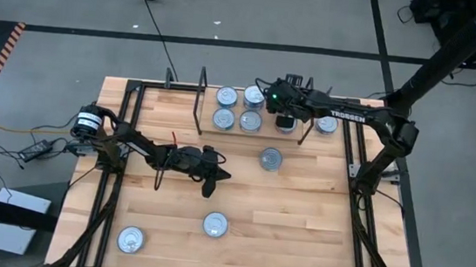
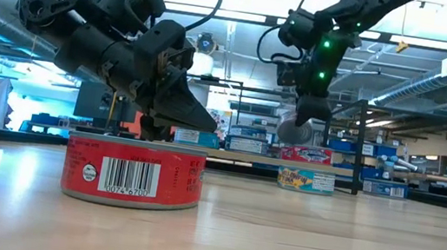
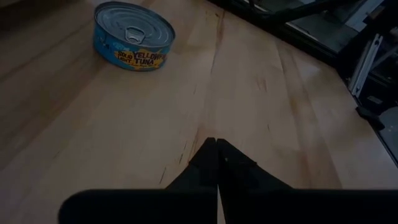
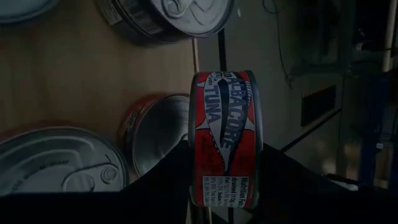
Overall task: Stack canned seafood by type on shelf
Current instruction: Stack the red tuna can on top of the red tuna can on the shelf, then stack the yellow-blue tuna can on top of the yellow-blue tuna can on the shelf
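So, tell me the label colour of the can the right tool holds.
Red, with a white-and-blue fish graphic on the can, clearest in the right wrist view.

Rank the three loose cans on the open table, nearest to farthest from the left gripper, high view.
From the left gripper, shut, mid-table:
1. Can just below it, toward the front edge.
2. Can toward the shelf, on its right-arm side; close to the first, but slightly farther.
3. Can at the front left corner, clearly farthest.
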{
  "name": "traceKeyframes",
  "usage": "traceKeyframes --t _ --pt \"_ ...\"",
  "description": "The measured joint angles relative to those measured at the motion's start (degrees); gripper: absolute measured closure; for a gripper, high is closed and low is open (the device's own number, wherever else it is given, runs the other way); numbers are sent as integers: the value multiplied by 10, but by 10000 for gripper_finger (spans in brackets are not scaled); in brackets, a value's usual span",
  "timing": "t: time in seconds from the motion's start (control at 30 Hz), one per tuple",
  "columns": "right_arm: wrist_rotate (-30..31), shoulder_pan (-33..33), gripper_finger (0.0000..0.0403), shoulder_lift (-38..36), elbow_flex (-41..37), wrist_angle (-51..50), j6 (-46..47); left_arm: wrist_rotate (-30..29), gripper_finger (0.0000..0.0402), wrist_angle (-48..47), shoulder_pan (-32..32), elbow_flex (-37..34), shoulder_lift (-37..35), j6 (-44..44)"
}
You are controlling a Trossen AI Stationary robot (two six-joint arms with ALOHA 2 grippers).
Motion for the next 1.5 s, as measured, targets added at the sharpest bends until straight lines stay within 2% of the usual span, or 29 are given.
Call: traceKeyframes --t 0.33,0.63,1.1,1.3,1.5 --pt "-6 -26 252 1 -3 -3 2 0 400 -1 0 0 0 0" --pt "-48 -40 249 1 -2 -6 2 0 400 -1 0 0 0 -1" --pt "-110 -41 189 2 -3 -62 36 1 400 -1 0 0 0 -1" --pt "-110 -38 188 2 3 -79 40 12 400 0 0 0 0 -3" --pt "-110 -21 201 0 57 -130 66 18 400 0 0 0 0 -8"
